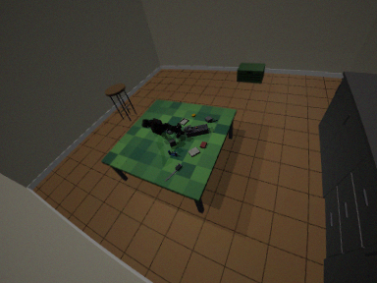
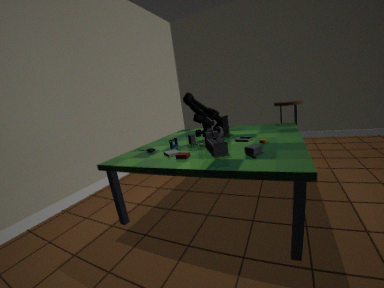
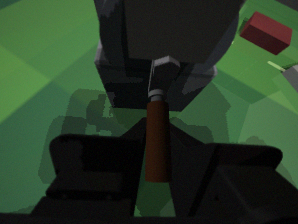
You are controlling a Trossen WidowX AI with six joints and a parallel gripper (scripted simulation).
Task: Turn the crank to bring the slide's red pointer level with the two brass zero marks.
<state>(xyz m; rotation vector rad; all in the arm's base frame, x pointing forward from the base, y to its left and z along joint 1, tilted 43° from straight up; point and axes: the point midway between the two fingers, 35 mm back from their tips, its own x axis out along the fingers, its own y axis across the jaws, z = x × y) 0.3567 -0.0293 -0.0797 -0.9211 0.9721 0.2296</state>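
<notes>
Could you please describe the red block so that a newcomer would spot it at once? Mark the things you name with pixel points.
On the green checkered table [image 1: 142,147] [image 2: 280,131], find the long grey machine [image 1: 197,130] [image 2: 218,147]. The small block [image 1: 203,144] [image 2: 183,156] [image 3: 266,33] lies near it, beside a flat pale piece [image 1: 194,151] [image 2: 171,153]. Only the block is red.

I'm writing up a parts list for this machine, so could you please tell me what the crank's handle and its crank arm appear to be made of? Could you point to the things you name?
The handle [image 3: 157,142] looks like wood or brown plastic, matte, an even reddish brown without visible grain. The crank arm [image 3: 165,70] seems metal, satin grey with paler edges.
</notes>
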